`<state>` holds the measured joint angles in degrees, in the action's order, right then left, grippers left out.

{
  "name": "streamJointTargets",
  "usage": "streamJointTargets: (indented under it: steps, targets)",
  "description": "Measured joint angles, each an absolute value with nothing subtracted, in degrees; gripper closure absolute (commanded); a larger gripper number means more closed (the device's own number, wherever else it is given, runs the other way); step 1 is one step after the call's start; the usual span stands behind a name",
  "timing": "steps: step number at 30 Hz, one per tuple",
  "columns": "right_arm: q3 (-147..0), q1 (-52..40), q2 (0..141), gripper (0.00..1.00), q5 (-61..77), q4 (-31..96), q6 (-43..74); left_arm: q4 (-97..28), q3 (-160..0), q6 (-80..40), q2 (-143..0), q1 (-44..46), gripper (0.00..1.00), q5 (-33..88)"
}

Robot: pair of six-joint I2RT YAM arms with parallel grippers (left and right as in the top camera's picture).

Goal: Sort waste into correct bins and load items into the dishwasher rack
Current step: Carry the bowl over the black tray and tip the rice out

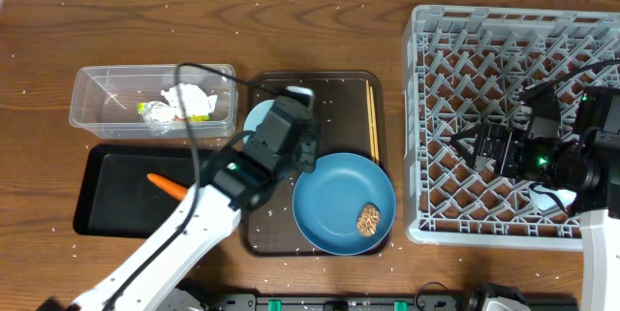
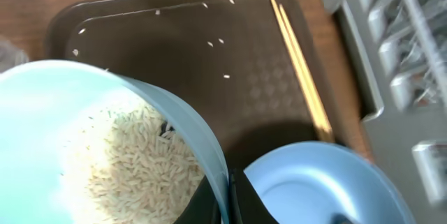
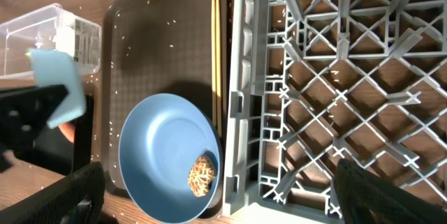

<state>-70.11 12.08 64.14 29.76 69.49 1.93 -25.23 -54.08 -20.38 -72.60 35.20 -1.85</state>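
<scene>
A large dark-brown rectangular plastic serving tray [image 1: 339, 108] with rounded corners and a raised rim lies near the middle of the brown wood-grain table [image 1: 194, 20], whose bare wood shows at 12 o'clock.

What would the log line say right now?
left pincer: gripping blue cup of rice over brown tray | right pincer: open over rack | plate: food lump on it

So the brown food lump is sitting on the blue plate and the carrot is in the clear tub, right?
Not quite. The brown food lump is on the blue plate, but the carrot lies in the black tray, not in the clear tub. The overhead view shows it.
</scene>
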Motion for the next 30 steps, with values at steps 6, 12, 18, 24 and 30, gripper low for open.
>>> streamJointTargets:
  steps: [6,12,18,24,30]
  targets:
    - [-70.1,12.1,64.1,0.02,29.7,70.1,1.9,-26.9,-54.1,-28.6,-63.8,28.3,0.94,2.3]
    - [-70.1,12.1,64.1,0.02,29.8,70.2,1.9,-37.1,-54.1,-32.7,-55.5,13.5,0.94,8.8]
    - [-70.1,12.1,64.1,0.02,29.7,70.2,1.9,-41.0,-53.1,-31.5,-52.4,-5.0,0.94,19.2]
    - [-70.1,12.1,64.1,0.02,29.7,70.5,2.0,-38.3,-46.8,-28.9,-52.8,-22.7,0.94,33.3]
    - [-70.1,12.1,64.1,0.02,29.7,70.5,1.9,-29.4,-39.2,-26.7,-54.7,-33.7,0.94,46.0]
